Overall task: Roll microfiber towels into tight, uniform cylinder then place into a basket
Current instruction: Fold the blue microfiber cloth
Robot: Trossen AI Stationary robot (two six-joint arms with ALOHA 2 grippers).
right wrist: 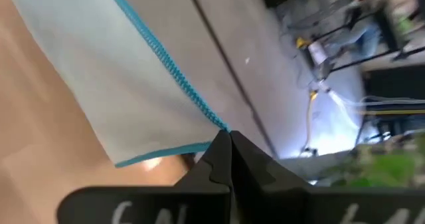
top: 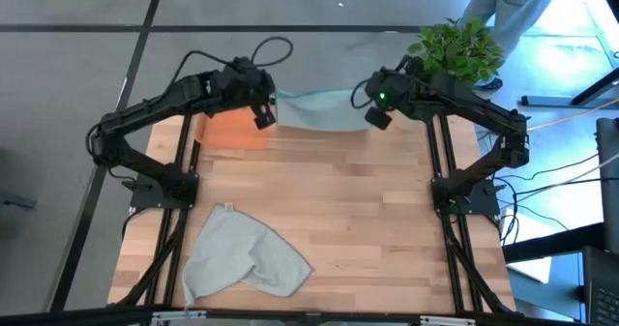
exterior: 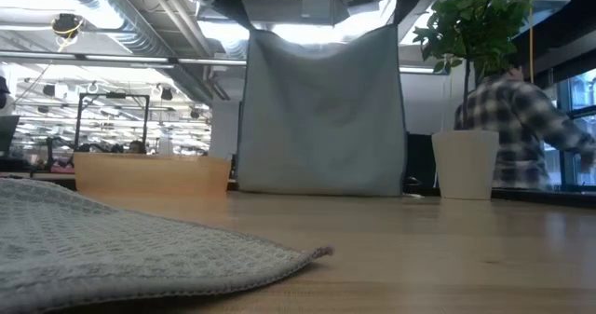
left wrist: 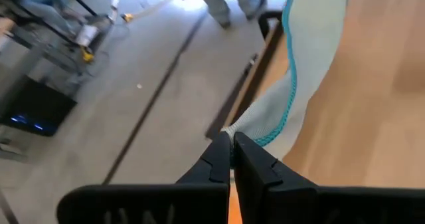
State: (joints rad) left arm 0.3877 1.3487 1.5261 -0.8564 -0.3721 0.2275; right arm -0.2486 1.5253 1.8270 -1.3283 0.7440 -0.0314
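Observation:
The light teal-blue towel [top: 319,110] hangs spread out as a flat sheet between my two grippers over the table's far edge; the low view [exterior: 321,118] shows it broadside. My left gripper [top: 265,115] is shut on its upper left corner. My right gripper [top: 377,115] is shut on its upper right corner. The pale grey-green towel [top: 242,253] lies crumpled on the tabletop at the near left and fills the low view's foreground [exterior: 112,244]. The orange basket [top: 230,130] stands at the far left, beside and below my left gripper. My left gripper pinches the towel's upper left corner [left wrist: 240,127] between its two fingertips [left wrist: 219,159], at the teal-stitched hem. The towel hangs below, clear of the basket, its top edge stretched toward the other gripper. Its lower edge [exterior: 321,191] reaches about tabletop height. My right gripper pinches the towel's upper right corner [right wrist: 214,123] between its two fingertips [right wrist: 229,154], where two stitched hems meet. The cloth hangs down flat from this corner.
A potted plant [top: 455,47] in a white pot [exterior: 464,163] stands at the far right corner. A person [exterior: 521,128] is beyond the table on the right. Bare wood [top: 368,210] lies between the hanging towel and the grey-green towel.

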